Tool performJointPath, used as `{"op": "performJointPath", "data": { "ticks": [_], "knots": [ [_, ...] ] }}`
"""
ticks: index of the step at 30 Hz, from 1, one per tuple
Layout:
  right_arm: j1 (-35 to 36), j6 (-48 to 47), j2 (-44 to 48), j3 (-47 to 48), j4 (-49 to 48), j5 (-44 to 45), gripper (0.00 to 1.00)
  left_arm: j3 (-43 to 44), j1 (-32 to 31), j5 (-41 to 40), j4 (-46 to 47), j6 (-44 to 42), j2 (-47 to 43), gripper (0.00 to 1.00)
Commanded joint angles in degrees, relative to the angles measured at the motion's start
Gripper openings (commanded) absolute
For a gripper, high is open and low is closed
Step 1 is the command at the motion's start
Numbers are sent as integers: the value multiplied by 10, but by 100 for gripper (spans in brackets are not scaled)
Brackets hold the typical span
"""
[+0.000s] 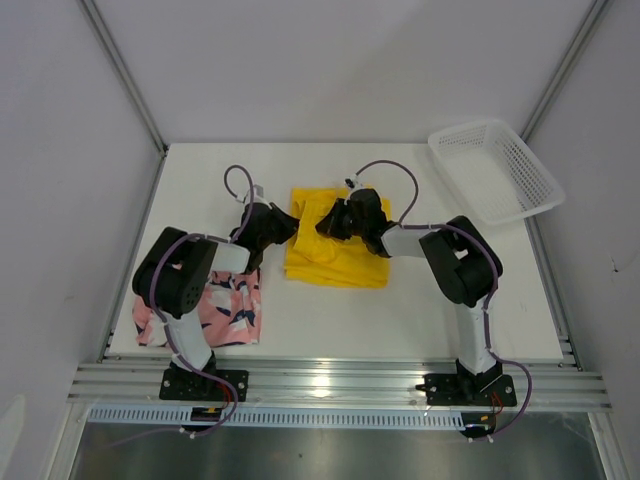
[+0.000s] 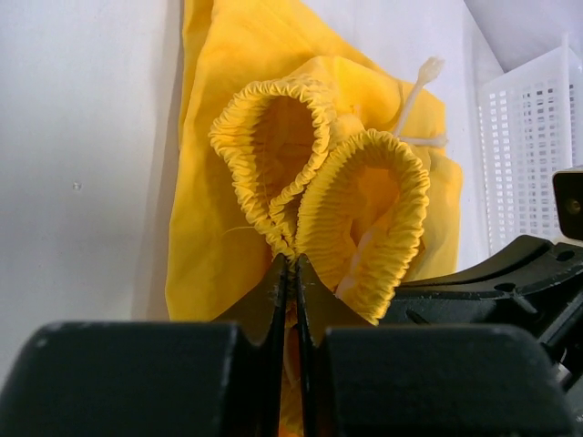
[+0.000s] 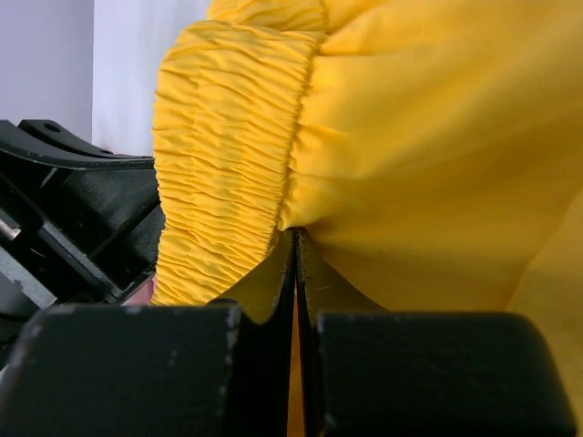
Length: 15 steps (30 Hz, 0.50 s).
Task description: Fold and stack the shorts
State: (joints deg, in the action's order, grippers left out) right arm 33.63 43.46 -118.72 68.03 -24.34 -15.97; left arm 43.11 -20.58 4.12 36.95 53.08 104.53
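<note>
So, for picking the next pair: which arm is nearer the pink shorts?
Left. The left arm overhangs the pink shorts, jaws pinching the yellow shorts beyond; the right arm is across the yellow pair.

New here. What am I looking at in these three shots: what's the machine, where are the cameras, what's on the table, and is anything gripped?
The machine is two small robot arms bolted at the near table edge, each ending in a two-finger gripper. One picture looks down from above and behind them. The other two come from a camera on each wrist, looking along that arm's own fingers. On the white table lie yellow shorts in the middle, pink printed shorts at the near left and a white mesh basket at the far right. The left gripper and right gripper are both shut, each pinching the yellow shorts at the gathered waistband.
</note>
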Motion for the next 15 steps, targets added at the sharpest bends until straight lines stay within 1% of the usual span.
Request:
{"op": "performJointPath", "data": {
  "ticks": [1,4,7,8,10,11,13,14,15],
  "knots": [
    [24,-18,-6,32,-23,-29,0,24,-2,20,23,-3,8,6],
    [27,-24,-15,44,-17,-36,0,26,-3,19,14,-12,10,7],
    [26,-27,-31,53,-1,-36,0,32,-3,37,3,-27,16,11],
    [25,-29,-36,55,1,-36,0,46,-2,42,-11,-34,14,16],
    [21,-28,-49,56,0,-43,0,50,-1,24,-52,-57,-1,27],
    [19,-22,-54,55,-3,-48,0,51,1,19,-65,-65,-12,42],
    [16,-19,-62,54,-8,-52,0,66,3,-7,-105,-82,-45,55],
    [16,-17,-64,54,-8,-52,0,73,3,-18,-157,-88,-55,66],
    [15,-16,-65,55,-7,-50,0,88,3,-29,-185,-96,-72,70]
  ]
}}
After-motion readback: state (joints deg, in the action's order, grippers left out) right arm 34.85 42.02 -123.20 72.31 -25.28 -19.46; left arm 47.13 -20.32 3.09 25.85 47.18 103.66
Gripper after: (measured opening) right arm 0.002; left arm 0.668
